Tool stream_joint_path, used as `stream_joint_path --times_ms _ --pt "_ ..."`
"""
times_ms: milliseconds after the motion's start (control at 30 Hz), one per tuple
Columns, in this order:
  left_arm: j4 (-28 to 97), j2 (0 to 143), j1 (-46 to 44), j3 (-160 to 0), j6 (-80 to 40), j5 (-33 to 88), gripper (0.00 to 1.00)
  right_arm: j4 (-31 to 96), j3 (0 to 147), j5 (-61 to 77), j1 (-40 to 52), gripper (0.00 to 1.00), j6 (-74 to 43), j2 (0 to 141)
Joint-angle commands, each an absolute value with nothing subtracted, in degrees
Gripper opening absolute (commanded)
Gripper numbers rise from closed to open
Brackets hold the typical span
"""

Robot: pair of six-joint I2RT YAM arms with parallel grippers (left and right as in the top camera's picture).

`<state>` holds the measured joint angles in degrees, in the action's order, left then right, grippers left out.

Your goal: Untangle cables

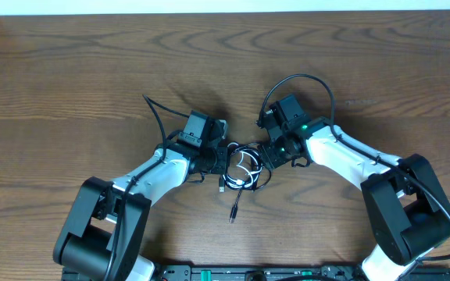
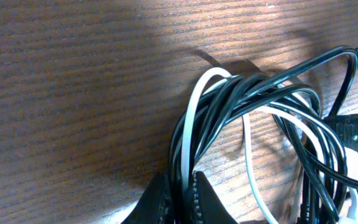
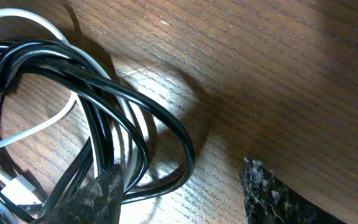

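Looking down, I found the cables [image 2: 241, 93], black and white, tangled together mid-worktop [image 1: 92, 78]. My left fingers [image 2: 201, 202] pinched them tight, while my right fingers [image 3: 272, 193] stood half open, holding nothing. Nothing was separated yet.

Two thin cables [image 1: 244, 168] are counted: one long black cable [image 3: 154, 109], one shorter white cable [image 2: 190, 106]; two white-and-black robot arms [image 1: 155, 172] [image 1: 342, 152]; one brown wooden table [image 1: 69, 78].

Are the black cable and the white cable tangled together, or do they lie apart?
Tangled. The white cable threads through the loops of the black cable, and both lie in one knotted bundle.
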<state>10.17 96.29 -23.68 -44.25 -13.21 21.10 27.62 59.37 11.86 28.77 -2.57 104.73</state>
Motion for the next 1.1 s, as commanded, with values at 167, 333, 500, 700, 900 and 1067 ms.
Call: stream_joint_path --times_ms 167,333,500,700,900,1067 --pt "10.74 99.04 -25.45 -42.50 -12.03 19.00 0.07 27.40 58.26 9.08 29.26 0.54 -2.74 105.56" --pt "10.74 99.04 -25.76 -42.50 -12.03 18.98 0.07 26.44 58.26 9.06 29.43 0.52 -2.74 107.02" --pt "10.76 99.04 -25.76 -42.50 -12.03 18.98 0.07 24.80 58.26 8.69 29.85 0.52 -2.74 109.67" --pt "10.83 99.04 -25.76 -42.50 -12.03 18.76 0.08 25.61 58.26 -0.89 30.00 0.48 -3.40 111.31" --pt "11.81 99.04 -25.76 -42.50 -12.03 16.82 0.07 27.94 58.26 -5.08 30.00 0.49 -3.36 111.39" --pt "11.86 99.04 -25.76 -42.50 -12.05 16.82 0.08 30.48 58.26 -19.92 29.98 0.52 -3.40 111.39"
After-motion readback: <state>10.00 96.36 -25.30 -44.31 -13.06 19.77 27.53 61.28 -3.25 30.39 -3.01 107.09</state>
